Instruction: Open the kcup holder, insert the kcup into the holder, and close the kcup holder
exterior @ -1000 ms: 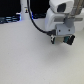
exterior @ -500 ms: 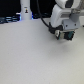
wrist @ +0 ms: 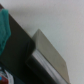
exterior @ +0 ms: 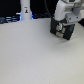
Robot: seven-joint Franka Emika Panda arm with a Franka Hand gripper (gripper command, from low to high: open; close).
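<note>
In the exterior view my white arm reaches down at the right rear of the table. Its dark gripper (exterior: 63, 30) merges with a black boxy shape with pale spots, which looks like the kcup holder (exterior: 59, 31). The blur keeps me from separating the fingers from the box. The wrist view shows a black block with a pale slanted face, probably the kcup holder (wrist: 47, 52), close against the white tabletop. A teal-green patch (wrist: 3, 27) sits at the picture's edge. I cannot tell whether it is the kcup, and the kcup is not clearly seen in either view.
A tall white bottle-shaped object (exterior: 25, 10) with a blue glow stands at the back, toward the exterior view's left. Dark clutter (exterior: 7, 20) lines the rear edge there. The white table (exterior: 35, 55) spreads across the front.
The arm and the dark gripper have moved toward the back of the table, upward in the exterior view, and have shifted only slightly sideways.
</note>
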